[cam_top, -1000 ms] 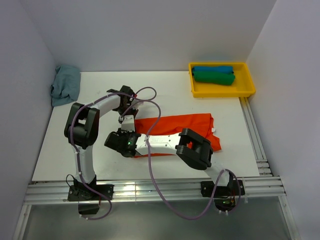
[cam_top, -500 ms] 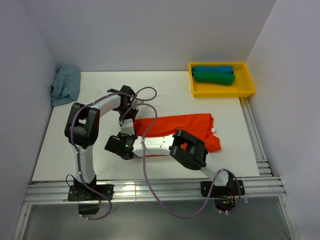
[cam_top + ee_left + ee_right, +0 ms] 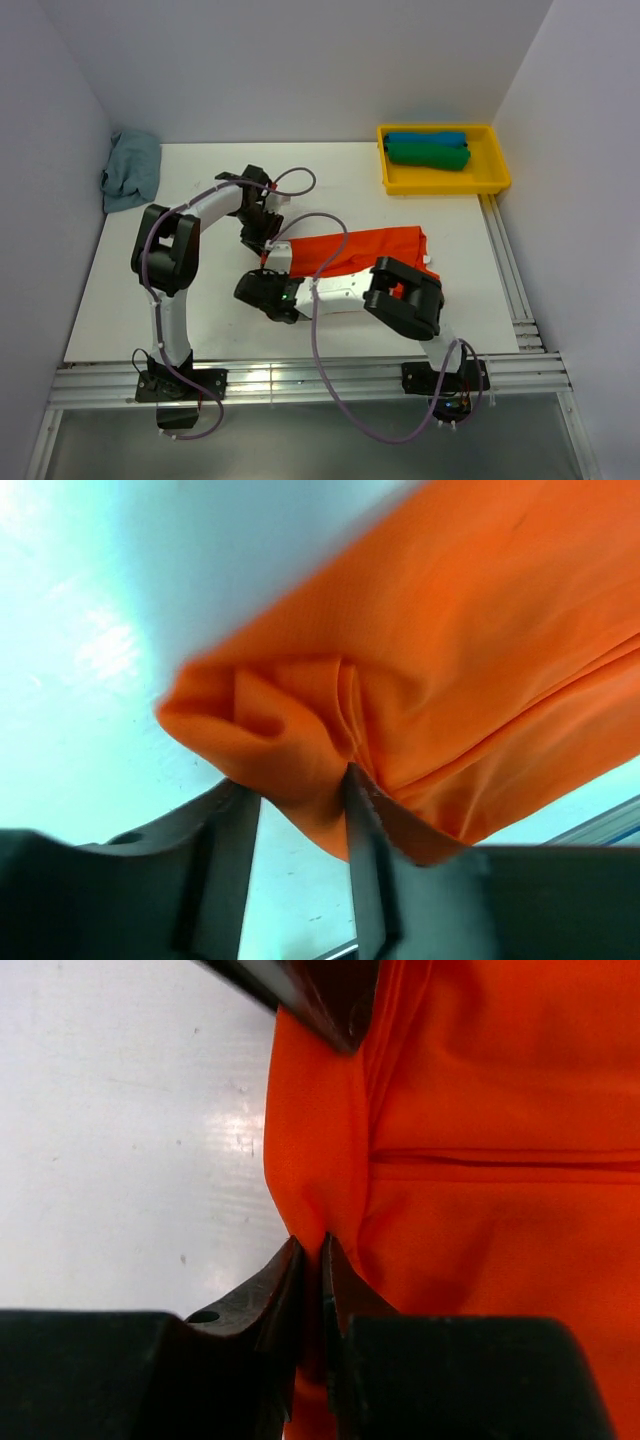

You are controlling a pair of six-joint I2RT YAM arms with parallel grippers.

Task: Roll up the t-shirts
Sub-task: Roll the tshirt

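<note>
Left gripper (image 3: 300,798) is letting go of a bunched fold at the left end of the bright orange-red cloth t-shirt (image 3: 375,248). Its jaws are partly apart and opening. Right gripper (image 3: 310,1260) is pinched almost fully closed on a thin edge of the same shirt, just nearer the front edge than the left gripper. One of the left gripper's fingers (image 3: 320,1000) is seen close by in the right wrist view.

Shirt is laid flat approx. mid-worktop, right of centre. Its long axis runs left-right, roughly parallel to the near edge, and the gripped end points toward the left edge. Collar vs. hem can't be told.

At the far right corner, a yellow plastic tray (image 3: 440,184) holds a rolled blue shirt (image 3: 425,138) and a rolled green shirt (image 3: 428,155), side by side, both lengthwise left-right. At the far left corner, a dusty grey-blue shirt (image 3: 130,170) is left crumpled, well apart from the rest.
</note>
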